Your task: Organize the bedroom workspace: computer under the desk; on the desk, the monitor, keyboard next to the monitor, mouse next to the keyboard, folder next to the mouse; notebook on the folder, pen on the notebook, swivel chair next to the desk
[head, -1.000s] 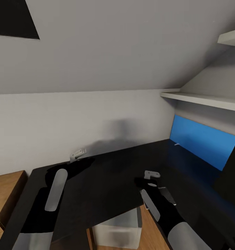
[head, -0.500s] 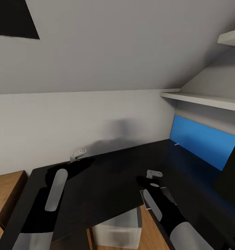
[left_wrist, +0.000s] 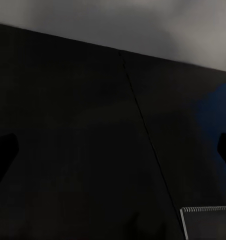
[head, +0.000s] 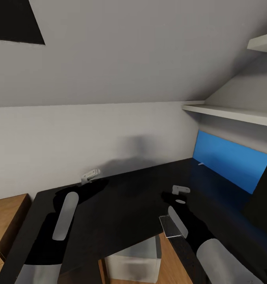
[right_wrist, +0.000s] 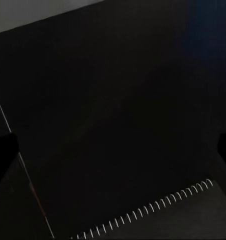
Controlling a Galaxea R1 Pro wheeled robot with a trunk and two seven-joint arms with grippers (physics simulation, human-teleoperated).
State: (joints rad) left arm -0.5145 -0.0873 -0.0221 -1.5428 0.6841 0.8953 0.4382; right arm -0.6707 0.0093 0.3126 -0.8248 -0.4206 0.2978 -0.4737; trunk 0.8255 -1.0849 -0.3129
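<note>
The notebook [head: 171, 227], grey with a spiral edge, lies flat on the black desk [head: 121, 205] by its inner front corner, partly under my right forearm. Its spiral binding [right_wrist: 143, 216] shows in the right wrist view, and a corner of the notebook [left_wrist: 208, 222] in the left wrist view. My right gripper [head: 180, 190] hovers beyond it over the desk, open and empty. My left gripper [head: 90, 174] is open near the back wall. The light grey computer [head: 135, 258] stands under the desk. The monitor [head: 265, 197] is at the right edge. The other task items are out of view.
A blue wall panel [head: 232, 159] runs behind the desk's right wing, with white shelves [head: 232, 112] above it under a sloped ceiling. A low wooden unit [head: 7, 221] stands left of the desk.
My right arm has slid forward and to the right over the desk, uncovering the notebook beside the forearm. The left arm has barely moved.
</note>
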